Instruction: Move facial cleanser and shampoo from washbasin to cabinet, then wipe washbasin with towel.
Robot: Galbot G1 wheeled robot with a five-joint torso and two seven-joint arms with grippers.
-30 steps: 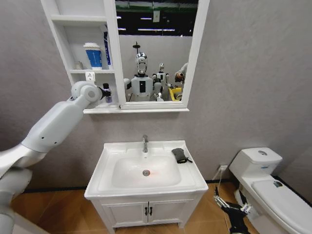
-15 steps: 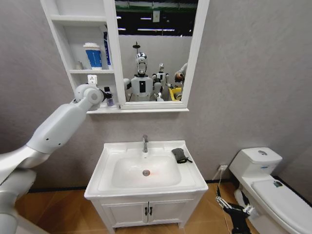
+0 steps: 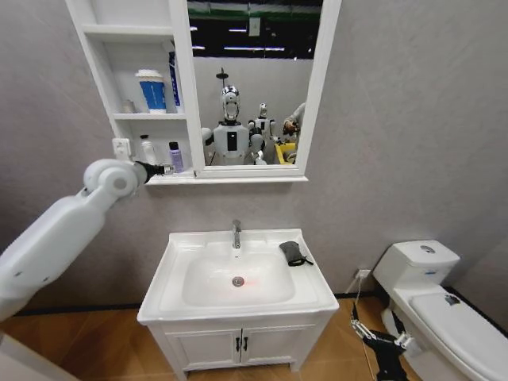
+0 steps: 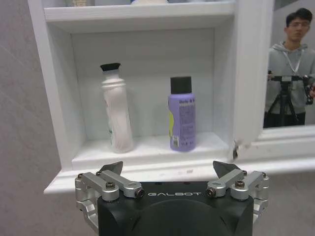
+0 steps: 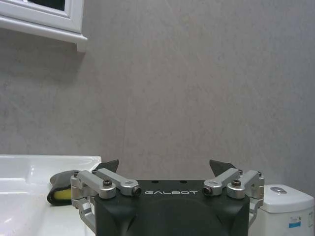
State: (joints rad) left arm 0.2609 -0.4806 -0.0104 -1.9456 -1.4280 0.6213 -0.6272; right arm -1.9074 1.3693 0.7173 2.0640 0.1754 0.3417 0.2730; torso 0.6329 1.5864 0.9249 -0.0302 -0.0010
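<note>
- L gripper [image 4: 170,169]: I see it raised in front of the lowest compartment of the white wall cabinet w/ three narrow shelves and tall mirror [image 3: 127,116], just outside the shelf lip. Fingers spread wide, nothing between them.
- Lowest compartment holds two items, upright, apart from each other: white squeeze bottle w/ black cap [image 4: 116,108] (prob. the facial cleanser, label not legible) and lilac shampoo bottle w/ black cap [image 4: 181,114]. Both stand clear of the gripper.
- Middle compartment: blue-and-white cup-shaped container [image 3: 152,90] w/ a blue tube beside it.
- White rectangular ceramic washbasin w/ oval bowl and chrome faucet [image 3: 179,250] sits below the cabinet on a white two-door base. No bottles on its rim in head view.
- Small dark grey-black towel [image 3: 293,253] lies folded on the basin's rear right corner, right of the faucet.
- R gripper [image 5: 167,169]: low, near the basin's right side, beside the white toilet [image 3: 432,305]. Fingers wide apart, holding nothing.
</note>
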